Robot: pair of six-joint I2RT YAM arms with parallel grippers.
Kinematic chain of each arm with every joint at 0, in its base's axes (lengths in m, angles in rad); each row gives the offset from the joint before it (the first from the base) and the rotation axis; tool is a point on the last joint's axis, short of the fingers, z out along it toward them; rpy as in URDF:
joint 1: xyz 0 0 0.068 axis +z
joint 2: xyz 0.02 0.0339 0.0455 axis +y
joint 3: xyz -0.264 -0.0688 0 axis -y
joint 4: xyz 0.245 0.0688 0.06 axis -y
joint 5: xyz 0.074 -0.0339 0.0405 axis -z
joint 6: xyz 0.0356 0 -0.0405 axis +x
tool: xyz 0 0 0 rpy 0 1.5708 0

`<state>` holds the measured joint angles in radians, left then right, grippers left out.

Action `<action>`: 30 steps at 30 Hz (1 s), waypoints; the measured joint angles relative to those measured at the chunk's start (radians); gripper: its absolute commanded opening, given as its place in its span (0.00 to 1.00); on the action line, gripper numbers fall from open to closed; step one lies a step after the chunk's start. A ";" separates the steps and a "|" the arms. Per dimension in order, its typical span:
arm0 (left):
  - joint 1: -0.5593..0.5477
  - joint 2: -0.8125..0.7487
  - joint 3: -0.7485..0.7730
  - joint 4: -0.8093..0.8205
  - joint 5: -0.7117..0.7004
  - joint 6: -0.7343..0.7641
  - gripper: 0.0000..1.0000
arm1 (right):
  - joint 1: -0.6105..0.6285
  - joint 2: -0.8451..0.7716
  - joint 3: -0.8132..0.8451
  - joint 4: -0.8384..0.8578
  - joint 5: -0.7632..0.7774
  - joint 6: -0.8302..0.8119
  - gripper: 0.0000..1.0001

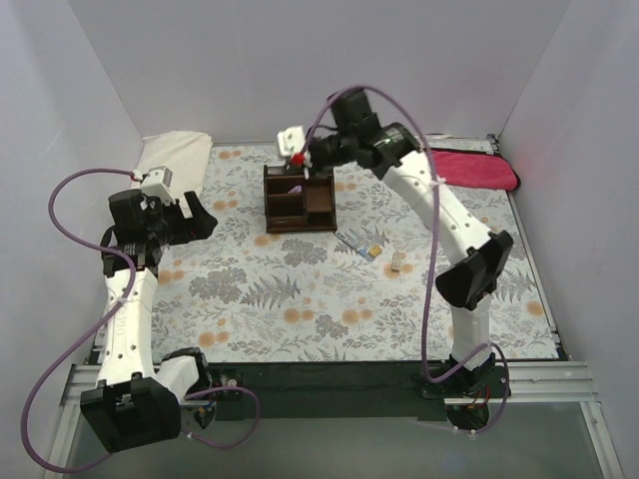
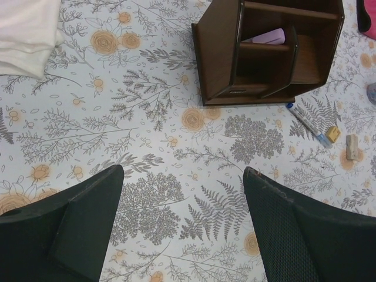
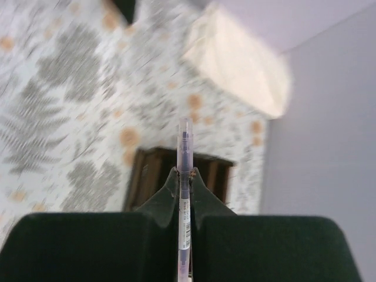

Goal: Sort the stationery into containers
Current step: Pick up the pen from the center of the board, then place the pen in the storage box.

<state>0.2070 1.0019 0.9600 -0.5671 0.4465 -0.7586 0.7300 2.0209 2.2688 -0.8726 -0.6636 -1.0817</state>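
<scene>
My right pincer (image 3: 184, 183) is clamped shut on a thin clear pen (image 3: 184, 147). The pen sticks straight out past the fingertips. In the top view this pincer (image 1: 298, 160) hangs above the far edge of the brown organizer (image 1: 300, 198). In the wrist view the organizer (image 3: 144, 176) sits below and beyond the pen tip, blurry. I cannot tell which compartment the tip lines up with.

My left pincer (image 1: 200, 215) is spread wide with nothing in it. It hovers over the floral table (image 1: 300, 309) on my left side, well apart from the organizer. From its wrist view both fingers (image 2: 70, 229) are far apart over bare tabletop.

Step in hand, as I judge it: carrying the pen to the organizer, drop not yet made.

The next move calls for:
- tipping the pen more upright
- lining it up over one tall slot
- lowering, then opening the jaws

The risk is the pen catching a divider wall or falling outside.

One pink item (image 2: 267, 37) lies in a rear compartment of the organizer. On the table near the organizer's front right corner are another pen (image 2: 305, 123) and two small tan blocks (image 2: 352, 147), so the task is partway. The white cloth (image 1: 175, 160) and magenta cloth (image 1: 474, 168) lie at the far edge.
</scene>
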 measured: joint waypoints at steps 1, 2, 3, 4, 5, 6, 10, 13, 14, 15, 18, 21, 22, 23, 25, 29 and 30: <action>0.000 0.006 0.000 0.006 0.004 0.000 0.81 | -0.026 -0.039 -0.003 0.080 -0.032 0.070 0.01; 0.000 0.014 0.000 0.012 0.008 0.000 0.81 | -0.063 -0.071 -0.011 0.202 -0.068 0.163 0.01; 0.000 0.022 0.000 0.018 0.011 0.000 0.81 | -0.090 -0.085 -0.019 0.286 -0.089 0.235 0.01; 0.000 0.032 0.000 0.024 0.014 0.000 0.81 | -0.121 -0.095 -0.031 0.387 -0.110 0.323 0.01; 0.000 0.043 0.000 0.028 0.016 0.000 0.81 | -0.150 -0.092 -0.037 0.480 -0.129 0.403 0.01; 0.000 0.055 0.001 0.030 0.019 -0.002 0.81 | -0.171 -0.077 -0.036 0.544 -0.140 0.456 0.01; 0.000 0.101 0.011 0.035 0.042 -0.008 0.75 | -0.233 0.064 -0.002 0.779 -0.185 0.669 0.01; 0.000 0.135 0.032 0.038 0.084 -0.003 0.79 | -0.240 0.196 -0.003 0.920 -0.207 0.829 0.01; 0.000 0.146 0.040 0.040 0.101 0.001 0.79 | -0.240 0.234 -0.007 0.956 -0.210 0.875 0.01; 0.000 0.159 0.050 0.041 0.115 0.004 0.79 | -0.243 0.265 -0.008 0.981 -0.213 0.909 0.01; 0.000 0.209 0.090 0.042 0.138 0.012 0.79 | -0.247 0.354 -0.008 1.058 -0.214 1.011 0.01; 0.000 0.256 0.126 0.042 0.142 0.022 0.79 | -0.253 0.401 -0.008 1.112 -0.215 1.083 0.01; 0.000 0.271 0.136 0.040 0.141 0.026 0.79 | -0.254 0.407 -0.008 1.130 -0.216 1.099 0.01; 0.000 0.282 0.143 0.040 0.141 0.030 0.79 | -0.257 0.409 -0.008 1.144 -0.217 1.114 0.01; 0.000 0.298 0.150 0.040 0.140 0.034 0.79 | -0.259 0.409 -0.008 1.188 -0.224 1.140 0.01; 0.000 0.313 0.156 0.035 0.139 0.045 0.79 | -0.266 0.409 -0.008 1.246 -0.234 1.173 0.01; 0.000 0.319 0.160 0.034 0.138 0.046 0.79 | -0.269 0.409 -0.008 1.252 -0.236 1.181 0.01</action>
<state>0.2070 1.3209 1.1202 -0.5335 0.5850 -0.7124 0.4614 2.4294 2.2612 0.3794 -0.8997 0.0994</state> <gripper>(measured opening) 0.790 0.042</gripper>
